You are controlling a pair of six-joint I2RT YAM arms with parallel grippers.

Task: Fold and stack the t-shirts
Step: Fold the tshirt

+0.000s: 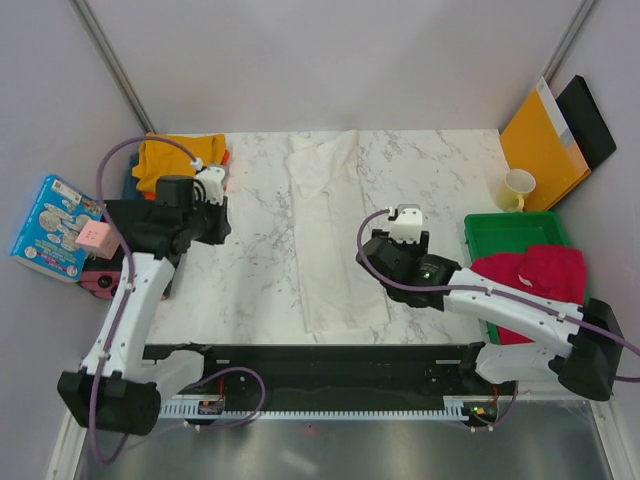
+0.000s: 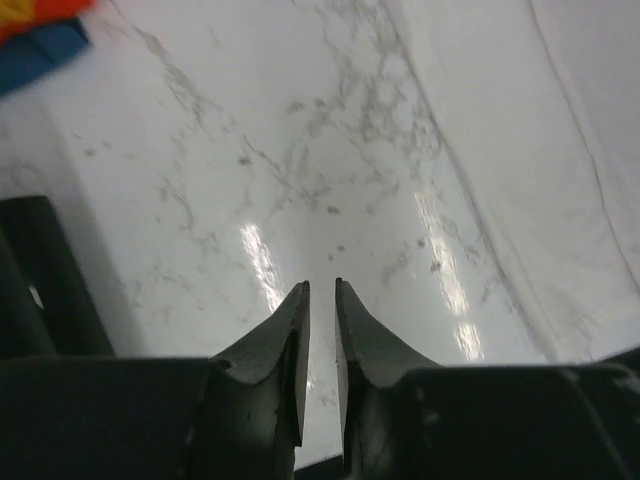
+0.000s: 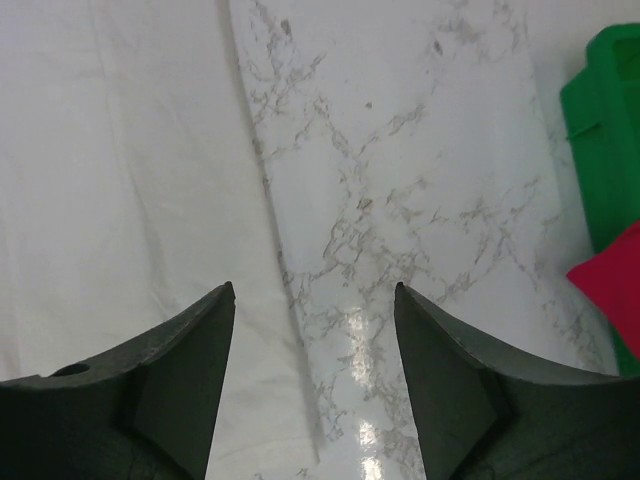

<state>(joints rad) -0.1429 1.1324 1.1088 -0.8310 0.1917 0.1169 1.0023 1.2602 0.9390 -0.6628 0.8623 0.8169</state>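
White t-shirt (image 1: 325, 235) lies down the middle of the tabletop (image 1: 250, 280), folded lengthwise into a long narrow strip running from the far edge toward the arms. It looks light, thin and limp, so it would likely sag and fall open if lifted by one point. The best hold seems to be a pinch through all layers at both corners of one short end. Left fingers (image 2: 290, 340) hang over bare marble to the left of the strip, nearly together with a thin gap, pinching nothing. Right fingers (image 3: 190, 340) are spread wide above its right edge, empty. Mustard yellow t-shirt (image 1: 175, 160) sits bunched at the far left corner. Crimson-pink t-shirt (image 1: 530, 275) drapes over the green tray (image 1: 500, 228).
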